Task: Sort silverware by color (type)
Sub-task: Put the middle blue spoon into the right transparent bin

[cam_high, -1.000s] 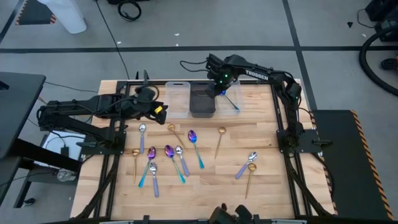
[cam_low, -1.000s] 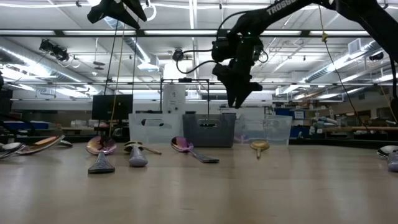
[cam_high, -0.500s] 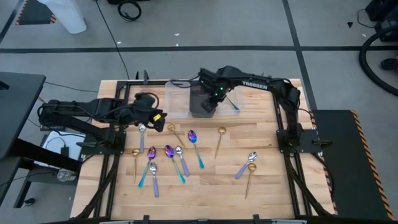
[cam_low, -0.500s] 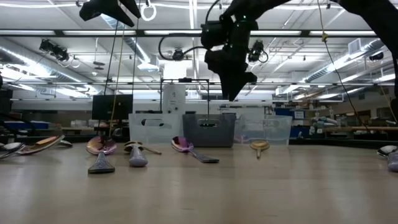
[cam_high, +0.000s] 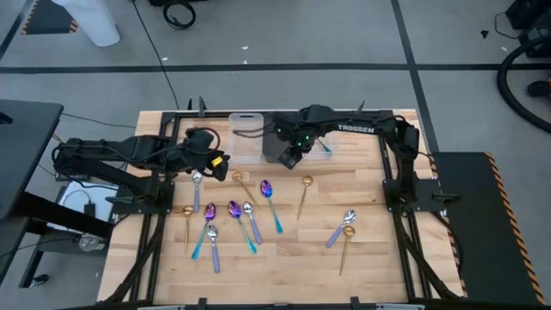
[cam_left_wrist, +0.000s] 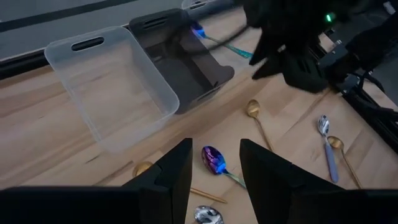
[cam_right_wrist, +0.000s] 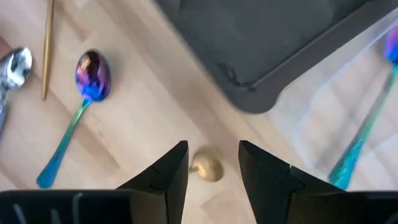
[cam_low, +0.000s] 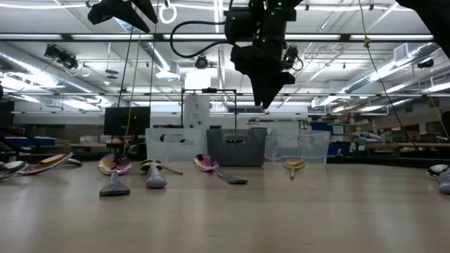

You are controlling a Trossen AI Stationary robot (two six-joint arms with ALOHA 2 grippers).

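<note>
Hard to make out from the low view: spoons reduced to bowls seen edge-on along the counter [cam_high: 362, 267], colours mostly lost. Partly hidden too — the dark bin [cam_left_wrist: 180, 62] under the right arm in the high view, and one teal-handled spoon [cam_high: 325, 146] showing only through the wall of the clear bin on the right [cam_right_wrist: 348, 112].

Small spoons of three looks, scattered across the middle of the counter: all gold, as with the gold spoon [cam_high: 303, 195] lying near the dark bin; silver bowl on a lavender handle, as with the lavender-handled spoon [cam_high: 339, 229] toward the right; iridescent purple bowl on a teal handle, as with the purple-bowled spoon [cam_right_wrist: 74, 115]. Clear bin on the left [cam_left_wrist: 112, 81] standing just beside the dark one, bare inside as far as visible.

Right tool [cam_high: 289, 159] hanging over the near edge of the dark bin, fingers [cam_right_wrist: 168, 177] parted with bare counter and a gold bowl showing between them — nothing gripped. Left tool [cam_high: 219, 160] hovering above the counter's left part, near the clear bin, fingers [cam_left_wrist: 174, 171] likewise apart and holding nothing.
</note>
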